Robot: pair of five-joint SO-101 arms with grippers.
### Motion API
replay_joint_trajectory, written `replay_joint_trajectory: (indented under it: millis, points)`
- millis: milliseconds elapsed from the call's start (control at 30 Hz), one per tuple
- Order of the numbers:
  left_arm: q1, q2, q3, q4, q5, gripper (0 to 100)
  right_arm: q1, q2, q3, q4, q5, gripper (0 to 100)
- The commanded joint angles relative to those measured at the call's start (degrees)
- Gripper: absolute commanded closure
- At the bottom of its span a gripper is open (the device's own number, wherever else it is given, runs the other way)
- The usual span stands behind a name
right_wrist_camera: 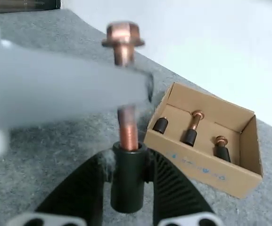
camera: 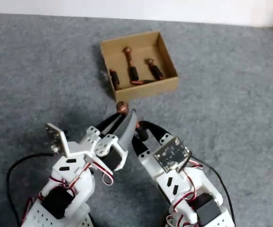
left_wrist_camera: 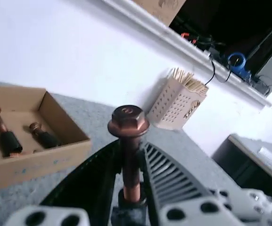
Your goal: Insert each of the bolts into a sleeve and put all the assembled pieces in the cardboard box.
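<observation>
Grey carpet (camera: 240, 142), perforated stick holder (left_wrist_camera: 177, 106)

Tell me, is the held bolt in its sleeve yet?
Partly in. The bolt has its lower end in the sleeve held by the right gripper; shank and head stand above it, clamped by the left gripper.

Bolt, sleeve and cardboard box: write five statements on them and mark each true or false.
1. The left gripper is shut on the bolt. True.
2. The right gripper holds nothing. False: it is shut on the sleeve.
3. The bolt's lower end sits in the sleeve's mouth. True.
4. The cardboard box is empty. False: assembled pieces lie in it.
5. The bolt lies flat. False: it stands upright, head up.
</observation>
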Motion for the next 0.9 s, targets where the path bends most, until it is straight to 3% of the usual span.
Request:
replay_joint_trajectory:
  millis: [0,200,433,600,700,867]
  points:
    - [2.86,-0.57,1.89,0.09,-0.09,99,1.1,-0.48,-0.4,-2.15,-0.35,99.3]
    - [6.46,-0.75,6.11,0.79,-7.21,99,1.01,-0.48,-0.4,-2.15,-0.35,99.3]
    - [5.14,-0.84,10.24,-3.87,-7.47,98,1.01,-0.4,-0.31,-1.98,-0.35,99.3]
    - [3.56,-0.75,9.89,-3.69,-7.65,78,1.01,-0.4,-0.31,-1.71,-0.53,99.3]
    - [3.82,-0.66,6.2,2.73,-7.47,70,0.92,-0.4,-0.31,-0.57,-0.62,99.3]
    - [3.74,-0.75,-2.42,12.22,-3.6,70,0.92,-0.4,-0.31,-0.57,-0.62,99.3]
